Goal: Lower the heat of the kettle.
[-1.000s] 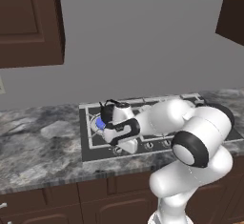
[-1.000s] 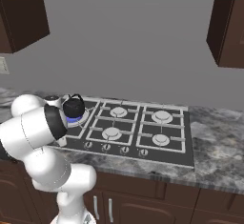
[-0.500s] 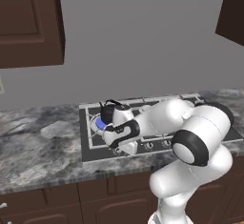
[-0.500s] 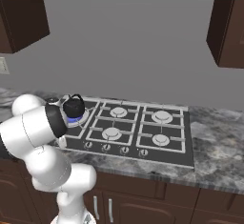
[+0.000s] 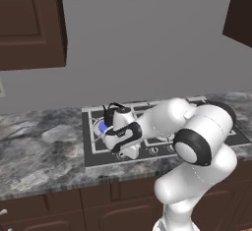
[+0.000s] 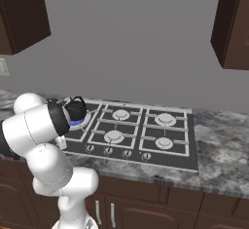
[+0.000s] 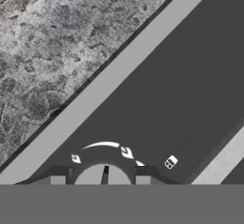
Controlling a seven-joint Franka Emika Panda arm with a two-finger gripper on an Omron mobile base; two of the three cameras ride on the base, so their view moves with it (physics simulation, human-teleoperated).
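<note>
Gripper (image 7: 105, 176) pinched on a stove knob (image 7: 105, 174) at the near-left front edge of the cooktop (image 6: 180, 145). Kettle (image 6: 76, 108) sits on the far-left burner over the heat (image 6: 77, 123), directly beyond the knob. Coming move, as judged: rotate about the knob's upright axis.

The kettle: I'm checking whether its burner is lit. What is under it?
Under the kettle a ring of blue flame glows on the stove's rear left burner. The burner head itself is covered by the kettle's body.
</note>
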